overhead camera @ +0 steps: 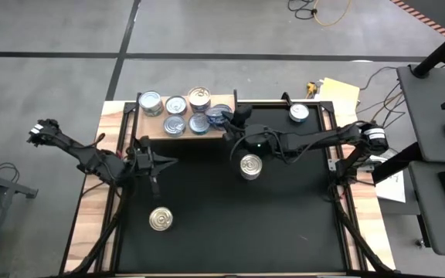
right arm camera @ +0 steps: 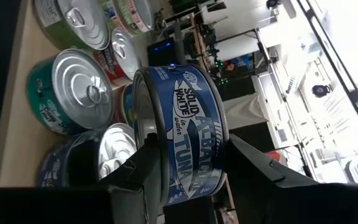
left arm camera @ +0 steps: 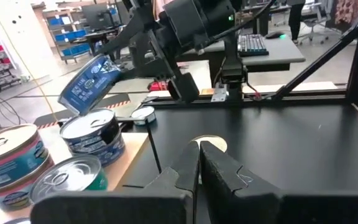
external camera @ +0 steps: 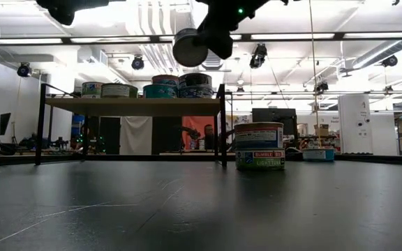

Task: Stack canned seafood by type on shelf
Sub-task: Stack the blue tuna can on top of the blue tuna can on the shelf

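Stacking is partly done: several tins sit on the light-brown wooden shelf (overhead camera: 154, 127); right tool (right arm camera: 185, 163) grips a blue-labelled round tin (right arm camera: 182, 134) above it, four tins wait on the black counter (overhead camera: 207, 232), left tool (left arm camera: 199, 149) closed, empty.

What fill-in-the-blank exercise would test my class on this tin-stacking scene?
1. The right gripper holds a ____ tin above the shelf.
2. The left gripper is ____.
3. The tin nearest the left gripper lies on the ____.

Missing words: blue; shut; table
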Tool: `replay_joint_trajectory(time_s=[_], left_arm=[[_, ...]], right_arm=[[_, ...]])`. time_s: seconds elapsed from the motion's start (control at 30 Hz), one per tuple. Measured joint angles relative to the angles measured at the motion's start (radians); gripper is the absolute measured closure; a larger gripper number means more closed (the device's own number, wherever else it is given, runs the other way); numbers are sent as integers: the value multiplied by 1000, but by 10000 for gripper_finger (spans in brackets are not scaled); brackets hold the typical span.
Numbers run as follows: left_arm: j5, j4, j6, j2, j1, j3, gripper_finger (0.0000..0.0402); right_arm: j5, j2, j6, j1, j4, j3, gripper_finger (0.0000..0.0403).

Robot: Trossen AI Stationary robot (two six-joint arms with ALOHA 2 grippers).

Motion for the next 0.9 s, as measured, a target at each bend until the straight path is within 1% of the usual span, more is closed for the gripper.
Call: replay_joint_trajectory(time_s=[0.2,0.37,0.57,0.77,0.9], left_arm=[[-17,-23,19,-13,0,0,401],[-58,-34,22,-10,0,0,401],[-60,-40,22,-4,0,0,401],[-61,-42,22,-2,0,0,401],[-61,-48,22,-1,0,0,401]], right_arm=[[29,2,11,-11,0,-3,270],[27,9,26,-38,0,-5,270],[26,38,24,-66,-9,-6,270],[26,47,14,-68,-6,-7,270],[27,47,15,-68,-6,-7,244]])
